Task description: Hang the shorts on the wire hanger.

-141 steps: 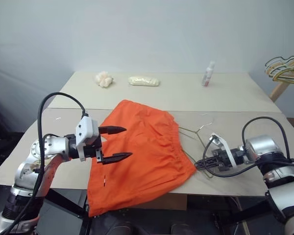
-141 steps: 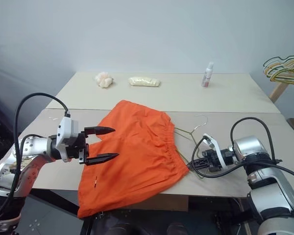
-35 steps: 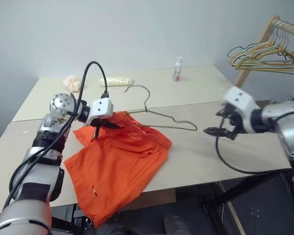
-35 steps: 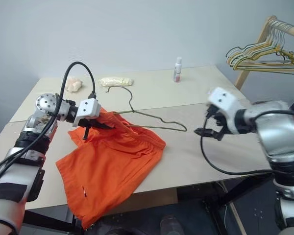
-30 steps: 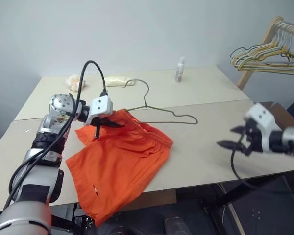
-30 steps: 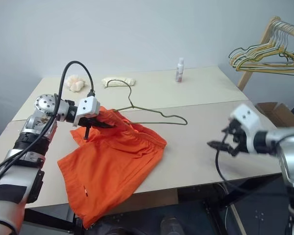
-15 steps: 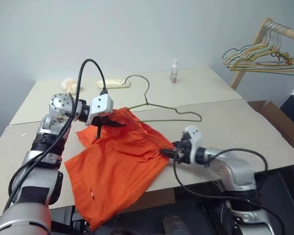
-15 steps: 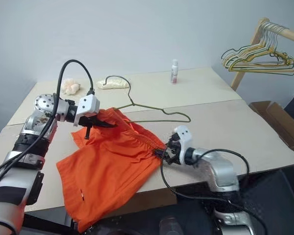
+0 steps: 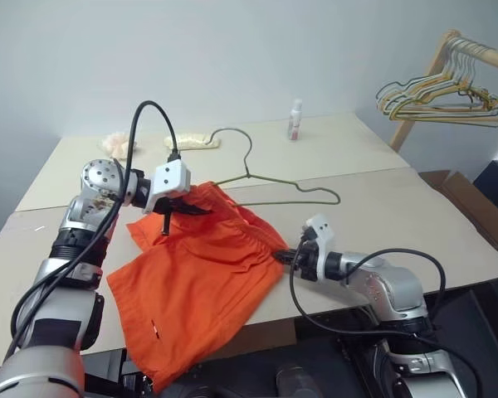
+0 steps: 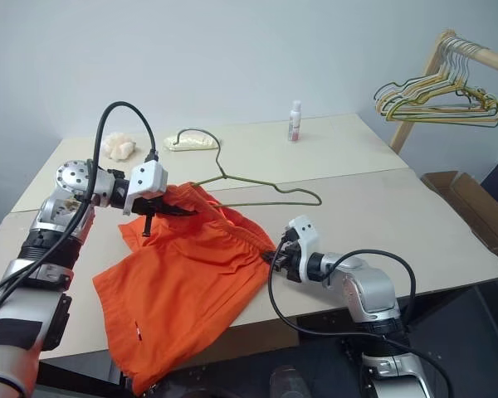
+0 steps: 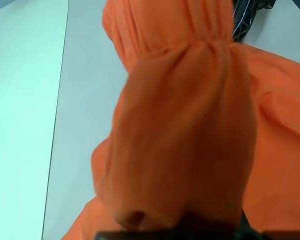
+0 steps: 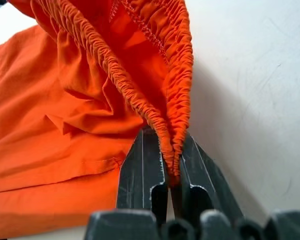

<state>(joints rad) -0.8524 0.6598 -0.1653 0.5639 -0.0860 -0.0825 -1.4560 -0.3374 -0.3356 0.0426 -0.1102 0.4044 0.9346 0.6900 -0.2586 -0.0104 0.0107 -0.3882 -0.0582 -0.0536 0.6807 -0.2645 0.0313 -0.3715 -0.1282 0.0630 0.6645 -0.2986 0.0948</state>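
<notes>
The orange shorts (image 9: 199, 282) lie spread on the table (image 9: 373, 215), with one leg hanging over the front edge. My left gripper (image 9: 183, 210) is shut on a raised bunch of their fabric (image 11: 185, 125), which drapes over its fingers. The wire hanger (image 9: 299, 189) sticks out of the shorts beside that gripper, hook up, its far shoulder resting on the table. Whether the left gripper also pinches the wire is hidden. My right gripper (image 9: 287, 257) is shut on the gathered waistband (image 12: 180, 75) at the shorts' right corner, low on the table.
A small bottle (image 9: 295, 120), a pale bag (image 9: 192, 142) and a crumpled white lump (image 9: 114, 143) sit along the table's far side. At the right, a wooden rack holds a bunch of yellow and green hangers (image 9: 440, 95), and a cardboard box (image 9: 469, 207) stands below it.
My right arm swung in from the right, came down to the waistband corner and shut on it. The left gripper kept its hold in place.
</notes>
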